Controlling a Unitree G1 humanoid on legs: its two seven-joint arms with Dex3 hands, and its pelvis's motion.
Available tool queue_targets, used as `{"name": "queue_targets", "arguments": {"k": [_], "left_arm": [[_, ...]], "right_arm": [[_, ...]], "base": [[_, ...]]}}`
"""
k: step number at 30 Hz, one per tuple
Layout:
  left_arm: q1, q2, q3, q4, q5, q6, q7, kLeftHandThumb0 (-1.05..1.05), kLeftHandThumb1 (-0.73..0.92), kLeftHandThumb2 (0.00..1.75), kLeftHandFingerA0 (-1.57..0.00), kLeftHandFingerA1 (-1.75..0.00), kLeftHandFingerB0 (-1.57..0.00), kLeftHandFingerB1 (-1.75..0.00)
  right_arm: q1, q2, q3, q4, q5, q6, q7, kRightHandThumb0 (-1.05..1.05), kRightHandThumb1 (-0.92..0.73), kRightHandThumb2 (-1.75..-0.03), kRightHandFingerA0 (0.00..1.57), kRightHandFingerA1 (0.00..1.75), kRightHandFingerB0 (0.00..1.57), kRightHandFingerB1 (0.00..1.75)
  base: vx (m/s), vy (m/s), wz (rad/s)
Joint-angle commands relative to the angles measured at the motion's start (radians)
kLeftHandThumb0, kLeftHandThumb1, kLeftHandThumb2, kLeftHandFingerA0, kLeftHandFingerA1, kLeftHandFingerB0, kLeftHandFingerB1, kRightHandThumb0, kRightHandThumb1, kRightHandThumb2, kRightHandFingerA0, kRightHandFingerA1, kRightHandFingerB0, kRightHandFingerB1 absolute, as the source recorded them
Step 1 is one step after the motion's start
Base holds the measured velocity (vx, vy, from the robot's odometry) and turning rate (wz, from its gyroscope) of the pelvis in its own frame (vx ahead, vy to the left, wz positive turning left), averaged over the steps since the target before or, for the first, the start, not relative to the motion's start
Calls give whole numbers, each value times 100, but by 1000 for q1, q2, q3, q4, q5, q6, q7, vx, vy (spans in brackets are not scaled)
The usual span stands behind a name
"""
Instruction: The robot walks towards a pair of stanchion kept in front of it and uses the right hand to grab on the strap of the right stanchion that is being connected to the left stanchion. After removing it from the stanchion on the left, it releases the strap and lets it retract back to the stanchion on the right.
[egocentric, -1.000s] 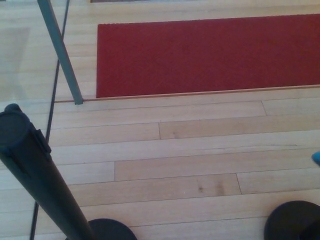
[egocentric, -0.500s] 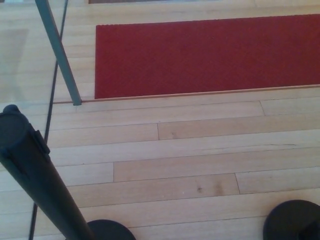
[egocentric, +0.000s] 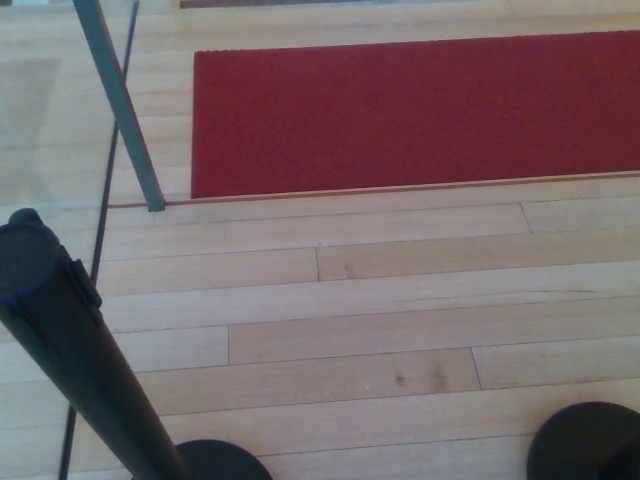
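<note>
From the head view, a tall black cylindrical stanchion post (egocentric: 70, 350) with a flat round cap rises at the picture's left, leaning toward the camera from its black round base (egocentric: 222, 461) at the bottom edge of the pale wooden plank floor (egocentric: 380, 300). A small black clip sticks out of the post's side just below the cap. Well apart from it, at the floor's bottom right corner, sits a second black round base (egocentric: 588, 442); its post is cut off by the frame. No strap can be seen between the two, and whether it lies inside the right stanchion cannot be told.

Beyond the planks, a red rectangular carpet (egocentric: 420, 105) covers the far part of the floor, its near edge running along a thin wooden strip. At the far left a grey-green slanted metal bar (egocentric: 122, 105) meets the floor beside a clear glass panel (egocentric: 45, 110).

Neither robot hand shows, so the state of their fingers cannot be told.
</note>
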Motion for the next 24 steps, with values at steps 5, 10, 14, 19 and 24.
{"name": "queue_targets", "arguments": {"k": [5,10,14,19,24], "left_arm": [[11,63,-187,20,180,26,46,-6,-40,160,-157,-111,-157,-68],[18,70,-238,27,195,51,53,4,-46,175,-157,-109,-157,-58],[20,72,-240,29,180,58,49,2,-44,173,-157,-107,-157,-60],[18,71,-240,30,175,70,45,12,-57,175,-157,-94,-149,-73],[20,66,-234,27,171,73,40,4,-48,175,-157,-99,-146,-76]], "right_arm": [[-19,37,-38,215,125,-276,-249,-33,-67,-64,87,101,85,54],[-12,61,-62,275,152,-314,-347,-26,-68,-69,106,101,94,59],[-17,82,-85,315,183,-330,-382,-24,-68,-71,111,98,90,59],[-29,76,-92,361,210,-372,-353,-23,-67,-68,109,93,89,55],[-33,72,-81,376,225,-378,-345,-23,-67,-72,103,98,87,54]], "base": [[0,0,0],[0,0,0],[0,0,0],[0,0,0],[0,0,0]]}}
